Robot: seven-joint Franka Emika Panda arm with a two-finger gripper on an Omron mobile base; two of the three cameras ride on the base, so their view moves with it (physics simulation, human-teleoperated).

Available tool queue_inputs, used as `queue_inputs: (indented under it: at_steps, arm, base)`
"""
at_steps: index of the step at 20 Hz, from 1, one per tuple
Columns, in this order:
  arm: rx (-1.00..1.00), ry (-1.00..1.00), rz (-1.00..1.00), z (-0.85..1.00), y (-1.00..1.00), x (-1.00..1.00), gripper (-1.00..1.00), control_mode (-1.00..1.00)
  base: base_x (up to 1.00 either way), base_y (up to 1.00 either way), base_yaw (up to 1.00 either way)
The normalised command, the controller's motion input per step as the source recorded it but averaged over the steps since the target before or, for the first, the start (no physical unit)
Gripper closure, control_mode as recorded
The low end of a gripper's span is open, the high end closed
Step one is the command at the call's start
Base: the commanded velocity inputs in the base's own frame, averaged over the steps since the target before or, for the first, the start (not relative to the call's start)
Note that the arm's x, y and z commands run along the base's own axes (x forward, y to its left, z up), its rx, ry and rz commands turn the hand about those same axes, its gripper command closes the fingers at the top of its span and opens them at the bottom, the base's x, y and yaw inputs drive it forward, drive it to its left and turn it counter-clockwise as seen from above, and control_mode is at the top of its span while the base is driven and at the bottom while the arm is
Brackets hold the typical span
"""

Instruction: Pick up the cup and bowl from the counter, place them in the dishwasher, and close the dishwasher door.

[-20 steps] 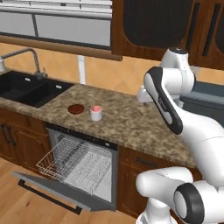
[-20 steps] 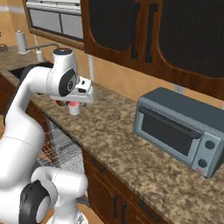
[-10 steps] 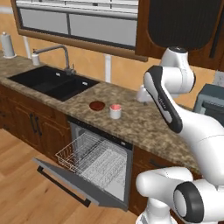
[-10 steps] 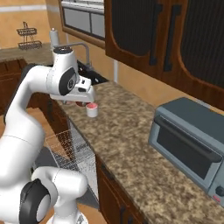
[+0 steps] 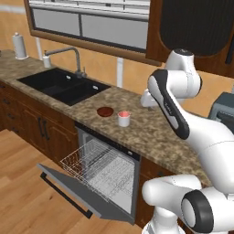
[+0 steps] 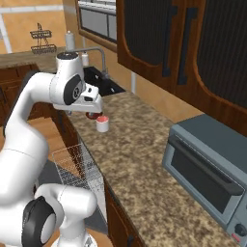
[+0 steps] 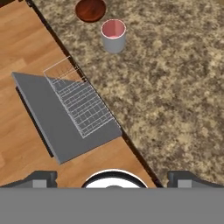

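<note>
End effector [image 7: 113, 177]: I see its two dark tips at the bottom corners of the hand view, set wide apart, nothing between them; it hangs above the surface's front edge, well apart from the cup and bowl
Cup [image 5: 123, 119]: I see it upright on the surface [image 5: 151, 132], white outside, pink inside, just above the dishwasher's right half; also in the right base view [image 6: 102, 123] and the hand view [image 7: 113, 35]
Bowl [image 5: 105, 111]: dark red-brown, just beside the cup on the sink side, not touching it; in the hand view [image 7: 90, 9] it sits at the top edge, partly cut off
Dishwasher [image 5: 109, 169]: under the surface, below the cup and bowl, open at the front
Dishwasher door [image 5: 80, 194]: dropped down and forward, grey inner face up, dark bar handle along its outer edge; in the hand view [image 7: 48, 124] I see it as a grey panel over the wood floor
Rack [image 5: 98, 164]: white wire, pulled out over the door; I see nothing in it
Sink [image 5: 64, 84]: black double basin left of the bowl, with a faucet [image 5: 68, 52] behind it
Toaster oven [image 6: 212, 169]: grey-blue, on the surface far to my right, well apart from the cup
</note>
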Motion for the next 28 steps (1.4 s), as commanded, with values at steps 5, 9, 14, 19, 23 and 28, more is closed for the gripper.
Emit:
queue_inputs:
  at_steps: [5, 9, 14, 19, 23, 28]
  arm:
    - [0.0, 0.0, 0.0, 0.0, 0.0, 0.0, -1.0, 1.0]
    - [0.0, 0.0, 0.0, 0.0, 0.0, 0.0, -1.0, 1.0]
    - [-0.13, 0.09, 0.1, -0.31, 0.67, 0.92, -1.0, -1.0]
    - [-0.27, 0.36, 0.13, -0.67, 0.05, 1.0, -1.0, -1.0]
    - [-0.22, 0.23, 0.18, -0.61, -0.02, 1.0, -1.0, -1.0]
    - [-0.12, 0.01, 0.18, -0.41, 0.01, 0.82, -1.0, -1.0]
  base:
    - [0.03, -0.01, 0.03]
    - [0.1, 0.0, 0.01]
    - [0.0, 0.0, 0.0]
    - [0.0, 0.0, 0.0]
    - [0.0, 0.0, 0.0]
    - [0.0, 0.0, 0.0]
